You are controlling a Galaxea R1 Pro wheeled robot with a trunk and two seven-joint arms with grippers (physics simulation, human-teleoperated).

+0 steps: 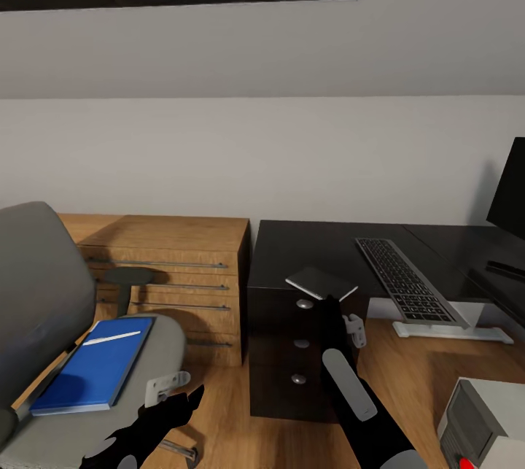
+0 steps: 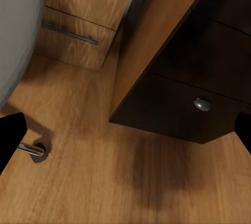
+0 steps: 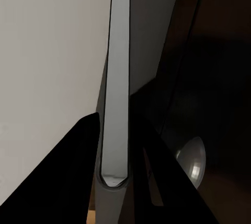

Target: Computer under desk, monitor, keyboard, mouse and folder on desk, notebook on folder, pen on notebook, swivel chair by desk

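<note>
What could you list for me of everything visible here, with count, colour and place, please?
notebook: one, grey, over the desk's front corner, in the right hand
folder: one, blue, on the chair seat
pen: one, white, on the folder
swivel chair: one, grey, left
keyboard: one, black-keyed, on the desk
monitor: one, black, right edge
computer: one, light grey, on the floor
desk: one, black
wood cabinet: one, beside the desk
left hand: near the seat
right hand: gripping the notebook

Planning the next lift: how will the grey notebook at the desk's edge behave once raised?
The notebook looks thin yet flat in the right gripper, so probably stiff and light. Pinched at one edge, it may pivot. Its smooth faces might slip.
</note>
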